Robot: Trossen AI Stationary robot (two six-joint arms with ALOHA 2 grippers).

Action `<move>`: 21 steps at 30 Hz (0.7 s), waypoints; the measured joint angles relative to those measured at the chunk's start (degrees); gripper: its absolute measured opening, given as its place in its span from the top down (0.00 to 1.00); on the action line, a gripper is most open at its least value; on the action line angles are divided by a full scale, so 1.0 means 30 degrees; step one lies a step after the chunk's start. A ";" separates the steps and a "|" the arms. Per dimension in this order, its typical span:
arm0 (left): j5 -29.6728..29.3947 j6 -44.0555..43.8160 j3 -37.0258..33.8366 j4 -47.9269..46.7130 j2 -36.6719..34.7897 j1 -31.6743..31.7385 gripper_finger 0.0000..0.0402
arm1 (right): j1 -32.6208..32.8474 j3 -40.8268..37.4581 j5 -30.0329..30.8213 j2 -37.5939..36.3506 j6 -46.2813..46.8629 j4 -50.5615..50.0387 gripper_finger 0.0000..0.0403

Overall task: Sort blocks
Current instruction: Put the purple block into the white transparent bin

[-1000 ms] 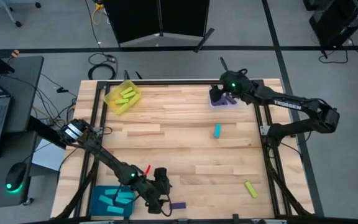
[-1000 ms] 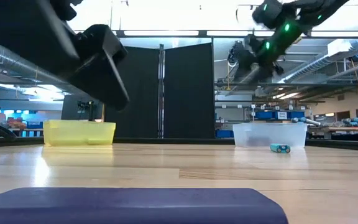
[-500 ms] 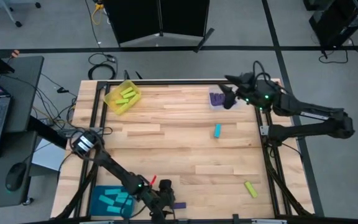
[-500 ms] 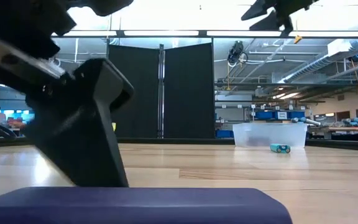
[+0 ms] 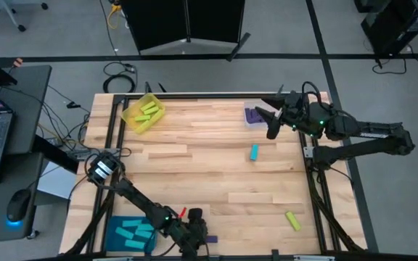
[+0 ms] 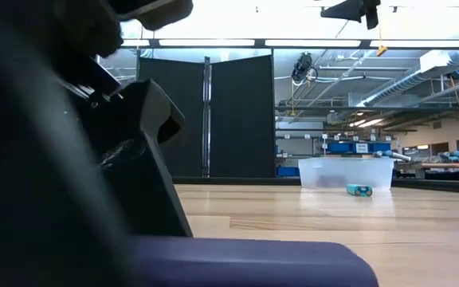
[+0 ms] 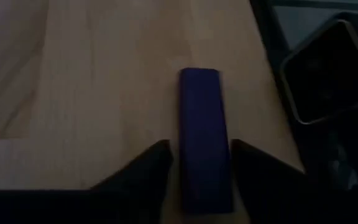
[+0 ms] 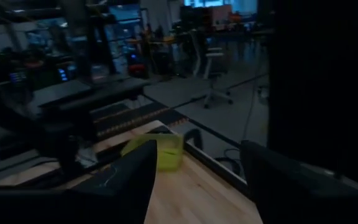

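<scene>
Purple block (image 7: 204, 140) lies between left pincer (image 7: 199, 163) fingers, seemingly untouched

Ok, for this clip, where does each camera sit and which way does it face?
High: overhead, straight down on the wooden table; both arms show.
Low: at tabletop height, facing the clear plastic tray; the left gripper looms large.
Left wrist: looks past its open fingers at the flat dark purple block.
Right wrist: raised, faces the yellow tray between its fingers.
Shared: the purple block, in the low and left wrist views.
</scene>
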 joint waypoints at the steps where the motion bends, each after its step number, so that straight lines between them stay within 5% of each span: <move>1: 0.0078 -0.0042 -0.0003 -0.0079 0.0000 0.0098 0.59 | 0.0254 0.0000 0.0000 0.0007 -0.0022 0.0045 0.40; 4: 0.0472 -0.0114 -0.0032 -0.0185 -0.0015 0.0382 0.75 | 0.1047 0.0000 -0.0014 0.0007 -0.0015 0.0301 0.41; 15: 0.2349 0.1510 -0.0098 -0.0124 -0.0475 0.1963 0.74 | 0.4916 0.0000 -0.1253 0.0007 -0.0560 0.2049 0.46; 21: 0.1367 0.3395 -0.0226 -0.1036 -0.1492 0.3424 0.74 | 0.7404 0.0000 -0.1282 0.0013 -0.1476 0.2828 0.49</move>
